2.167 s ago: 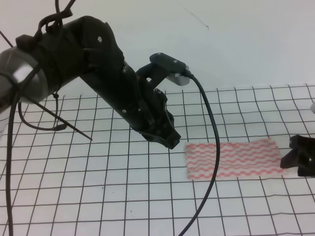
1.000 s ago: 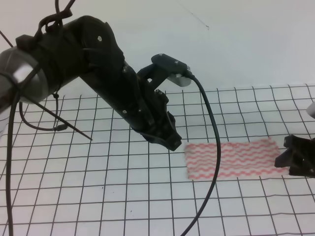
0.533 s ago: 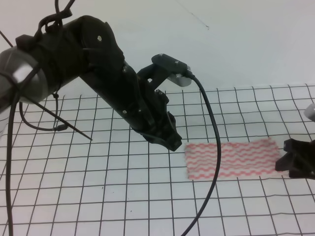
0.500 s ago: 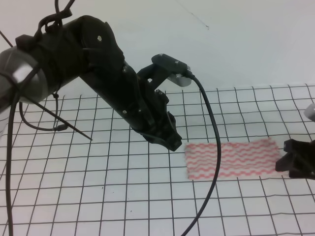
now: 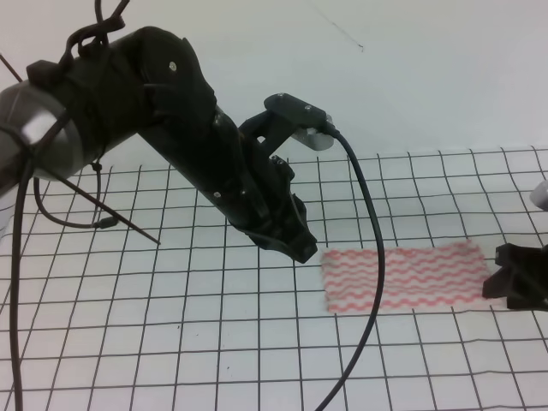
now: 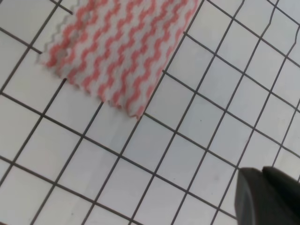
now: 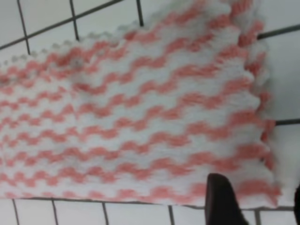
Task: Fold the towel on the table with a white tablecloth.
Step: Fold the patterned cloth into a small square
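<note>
Towel, thin rectangular cloth with pink-red wavy stripes on white: lies flat, already folded in half, toward the right edge of the table, on the white tablecloth with its thin black grid.
Looks light, soft and limp with scalloped edges; it will likely drape and drag rather than hold shape, so best taken by pinching a corner or short edge. Right gripper sits at the towel's right short edge; its fingers straddle the near-right corner with a gap between them, nothing clamped yet as far as I can judge. Left gripper hangs just beside the towel's far-left corner, apart from it; can't tell how far its jaws are parted, holds nothing visible.
</note>
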You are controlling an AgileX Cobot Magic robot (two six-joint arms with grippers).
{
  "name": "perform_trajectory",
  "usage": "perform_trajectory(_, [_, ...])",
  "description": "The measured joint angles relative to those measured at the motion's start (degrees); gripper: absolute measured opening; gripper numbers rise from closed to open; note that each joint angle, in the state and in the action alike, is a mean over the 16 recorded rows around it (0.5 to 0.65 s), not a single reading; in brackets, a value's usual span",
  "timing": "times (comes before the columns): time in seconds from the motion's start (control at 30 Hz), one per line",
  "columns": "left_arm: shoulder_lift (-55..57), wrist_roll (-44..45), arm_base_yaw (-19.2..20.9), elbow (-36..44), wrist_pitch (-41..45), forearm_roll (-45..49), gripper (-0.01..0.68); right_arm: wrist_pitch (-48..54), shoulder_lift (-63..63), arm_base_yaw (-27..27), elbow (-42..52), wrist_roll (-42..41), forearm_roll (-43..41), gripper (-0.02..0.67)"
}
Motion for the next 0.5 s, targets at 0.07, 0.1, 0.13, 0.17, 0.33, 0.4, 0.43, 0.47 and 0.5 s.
perform_trajectory(0.07, [0.0, 0.0, 0.0, 0.0, 0.0, 0.0, 0.000, 0.1, 0.3, 0.0, -0.1, 0.0, 0.2, 0.328])
perform_trajectory(0.1, [0.0, 0.0, 0.0, 0.0, 0.0, 0.0, 0.000, 0.2, 0.5, 0.0, -0.2, -0.1, 0.4, 0.327])
perform_trajectory(0.13, [0.0, 0.0, 0.0, 0.0, 0.0, 0.0, 0.000, 0.3, 0.7, 0.0, -0.2, -0.2, 0.5, 0.327])
perform_trajectory(0.17, [0.0, 0.0, 0.0, 0.0, 0.0, 0.0, 0.000, 0.4, 0.9, 0.0, -0.3, -0.3, 0.7, 0.326])
perform_trajectory(0.33, [0.0, 0.0, 0.0, 0.0, 0.0, 0.0, 0.000, 0.9, 1.7, 0.0, -0.5, -1.1, 1.7, 0.305])
perform_trajectory(0.4, [0.0, 0.0, 0.0, 0.0, 0.0, 0.0, 0.000, 1.3, 2.0, 0.0, -0.6, -1.5, 2.1, 0.285])
perform_trajectory(0.43, [0.0, 0.0, 0.0, 0.0, 0.0, 0.0, 0.000, 1.4, 2.0, 0.0, -0.7, -1.7, 2.3, 0.274])
perform_trajectory(0.47, [0.0, 0.0, 0.0, 0.0, 0.0, 0.0, 0.000, 1.6, 2.1, 0.0, -0.7, -1.9, 2.5, 0.262])
perform_trajectory(0.5, [0.0, 0.0, 0.0, 0.0, 0.0, 0.0, 0.000, 1.8, 2.1, 0.0, -0.7, -2.1, 2.6, 0.250])
